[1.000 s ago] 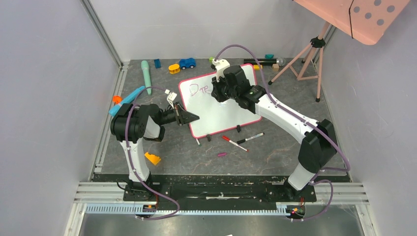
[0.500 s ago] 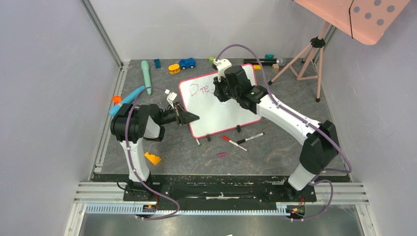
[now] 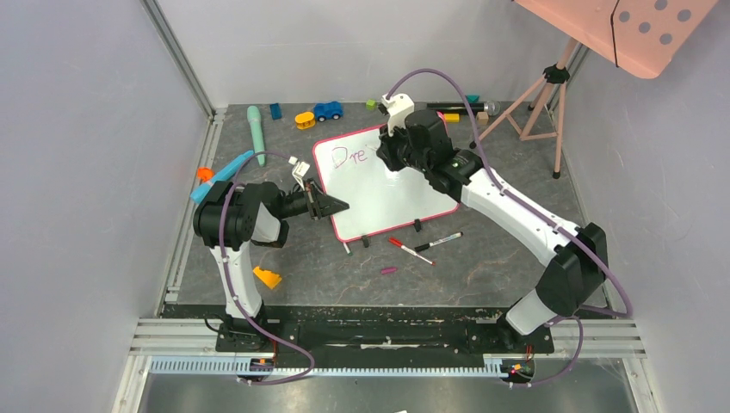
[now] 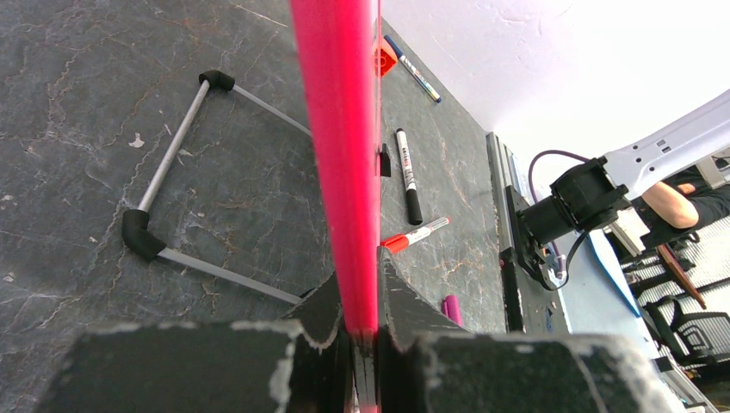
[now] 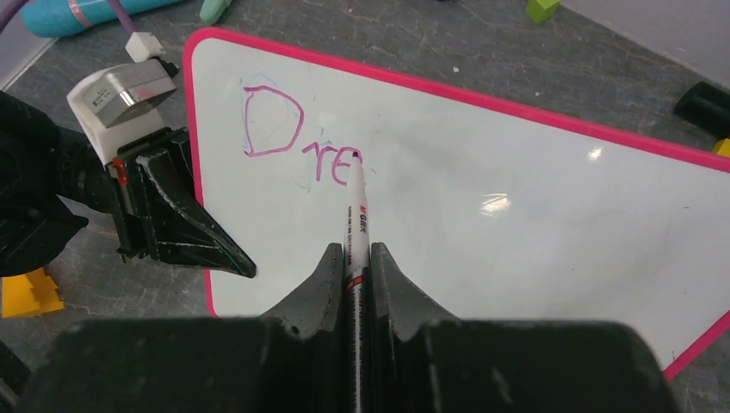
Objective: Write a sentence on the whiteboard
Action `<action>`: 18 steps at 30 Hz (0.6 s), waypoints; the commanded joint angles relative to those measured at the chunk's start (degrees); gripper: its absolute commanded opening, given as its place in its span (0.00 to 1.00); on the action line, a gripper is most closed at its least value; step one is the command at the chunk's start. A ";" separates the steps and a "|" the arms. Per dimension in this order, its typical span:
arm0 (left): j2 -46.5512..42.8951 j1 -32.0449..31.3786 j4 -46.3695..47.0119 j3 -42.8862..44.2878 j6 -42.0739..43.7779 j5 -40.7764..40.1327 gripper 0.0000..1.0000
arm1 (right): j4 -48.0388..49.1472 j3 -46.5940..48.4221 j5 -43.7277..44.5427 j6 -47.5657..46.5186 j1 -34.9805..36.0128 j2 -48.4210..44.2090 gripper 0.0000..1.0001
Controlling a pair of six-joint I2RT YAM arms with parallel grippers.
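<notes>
The whiteboard [image 3: 392, 202], white with a pink-red frame, stands tilted mid-table. My left gripper [image 3: 340, 206] is shut on its left edge; the left wrist view shows the pink frame [image 4: 340, 129] pinched between that gripper's [image 4: 360, 280] jaws. My right gripper [image 3: 392, 163] hovers over the board's upper part, shut on a white marker [image 5: 355, 211]. The marker's tip is lifted off the board [image 5: 516, 224] above the end of the sentence [image 5: 297, 142], which reads "Dre" in purple. The same sentence [image 3: 351, 156] shows at the board's top left in the top view.
In front of the board lie a red-capped marker [image 3: 411, 250], a black-capped marker [image 3: 438, 242] and a purple cap [image 3: 389, 270]. An orange wedge [image 3: 267, 277] sits near the left arm. Toys, including a blue car [image 3: 327, 110], line the back; a tripod [image 3: 538, 95] stands back right.
My right gripper has risen off the board with the marker, and the writing still reads "Dre". The left arm has not moved.
</notes>
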 commanded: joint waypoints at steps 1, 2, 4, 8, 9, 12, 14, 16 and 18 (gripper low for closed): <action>2.21 1.36 2.58 -0.55 10.93 -2.30 0.02 | 2.75 0.61 1.57 -0.84 -0.33 -2.09 0.00; 2.20 1.36 2.58 -0.57 10.94 -2.29 0.02 | 2.13 0.94 2.10 -0.66 -0.47 -1.83 0.00; 2.15 1.36 2.58 -0.51 10.89 -2.22 0.02 | 1.14 1.52 3.02 -0.37 -0.72 -1.06 0.00; 2.30 1.32 2.58 -0.49 10.74 -2.21 0.02 | 0.62 1.81 2.91 -0.06 -0.95 0.00 0.00; 2.22 1.35 2.58 -0.48 10.67 -2.21 0.02 | 0.54 1.89 2.78 0.01 -0.97 0.29 0.00; 2.33 1.36 2.58 -0.48 10.52 -2.19 0.02 | 0.40 2.20 2.42 0.23 -0.95 0.84 0.00; 2.32 1.36 2.58 -0.39 10.43 -2.19 0.02 | 0.25 2.38 2.25 0.22 -0.95 1.24 0.00; 2.35 1.36 2.58 -0.40 10.43 -2.21 0.02 | -0.12 2.72 2.17 0.18 -0.95 1.66 0.00; 2.38 1.36 2.58 -0.42 10.42 -2.14 0.02 | -0.84 3.35 2.07 0.18 -0.95 2.36 0.00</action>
